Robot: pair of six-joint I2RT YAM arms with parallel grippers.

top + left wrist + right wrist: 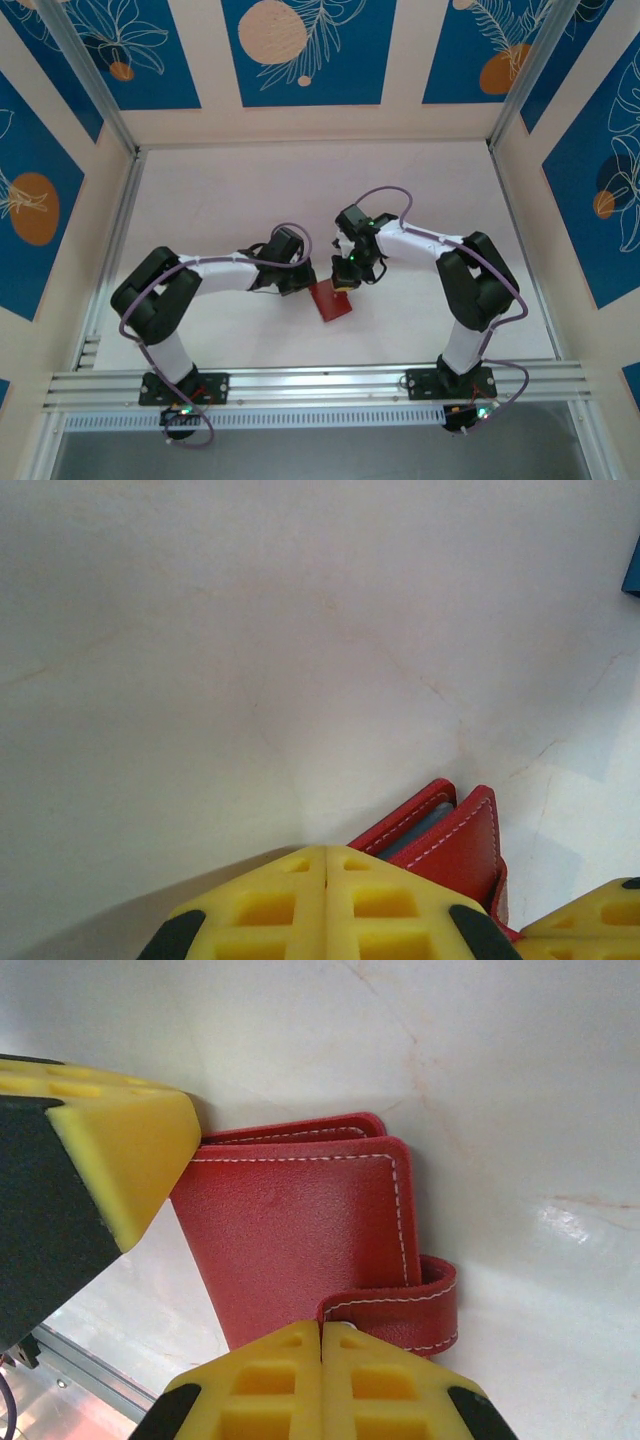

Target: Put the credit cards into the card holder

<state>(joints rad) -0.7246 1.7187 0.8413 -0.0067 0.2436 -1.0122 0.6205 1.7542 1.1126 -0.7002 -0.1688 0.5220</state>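
The card holder [330,300], a red wallet, lies closed on the white table between the two grippers. My left gripper [326,850] is shut with nothing between its fingers, and its tips rest at the wallet's [455,845] edge. A thin grey-blue edge [420,830] shows between the red covers; I cannot tell what it is. My right gripper [321,1325] is shut too, its tips on the strap [400,1305] that wraps over the wallet's [300,1220] front cover. The left gripper's finger [110,1150] touches the wallet's far corner. The credit cards are hidden.
A corner of a blue item [632,570] shows at the right edge of the left wrist view. An aluminium rail [320,385] runs along the table's near edge, and patterned walls [300,60] close off the back and both sides.
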